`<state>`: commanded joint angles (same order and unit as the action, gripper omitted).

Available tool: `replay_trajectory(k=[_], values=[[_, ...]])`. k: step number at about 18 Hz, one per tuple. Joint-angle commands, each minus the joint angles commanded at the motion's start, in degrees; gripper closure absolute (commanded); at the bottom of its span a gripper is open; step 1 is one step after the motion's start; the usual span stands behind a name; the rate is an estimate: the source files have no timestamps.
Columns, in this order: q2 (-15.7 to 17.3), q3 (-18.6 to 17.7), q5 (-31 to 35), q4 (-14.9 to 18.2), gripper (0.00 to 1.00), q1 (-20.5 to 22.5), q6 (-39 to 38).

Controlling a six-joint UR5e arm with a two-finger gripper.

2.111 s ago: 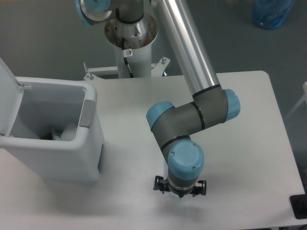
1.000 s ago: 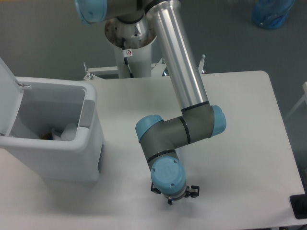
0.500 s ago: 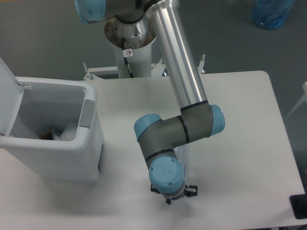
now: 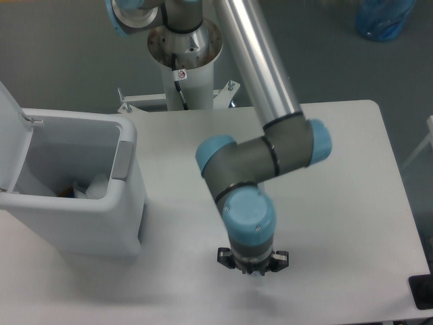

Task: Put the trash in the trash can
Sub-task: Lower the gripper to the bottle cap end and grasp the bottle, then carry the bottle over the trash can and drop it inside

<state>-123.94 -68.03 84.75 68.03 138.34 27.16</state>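
Camera view from above: the large white rectangular plastic trash can (image 4: pixel 81 223) with a grey side panel stands at the left edge of the white table (image 4: pixel 352 203), its white hinged lid (image 4: pixel 10 135) raised. White crumpled trash (image 4: pixel 91 188) lies inside, near the grey-panel wall. Well right of the can, near the table's front edge, the two-finger gripper (image 4: pixel 252 265) points down under the blue wrist cap; its fingers are closed. Bare tabletop surrounds it. Half a second ago the wrist sat slightly left and lower.
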Motion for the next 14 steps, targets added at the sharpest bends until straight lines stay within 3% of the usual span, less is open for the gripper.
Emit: replay_trajectory(k=[6,14], values=[[7.12,0.00,-12.48,-0.26,1.00,2.64,0.00],[14.50,-0.09,-25.32,-3.51,1.00,3.61,-0.18]])
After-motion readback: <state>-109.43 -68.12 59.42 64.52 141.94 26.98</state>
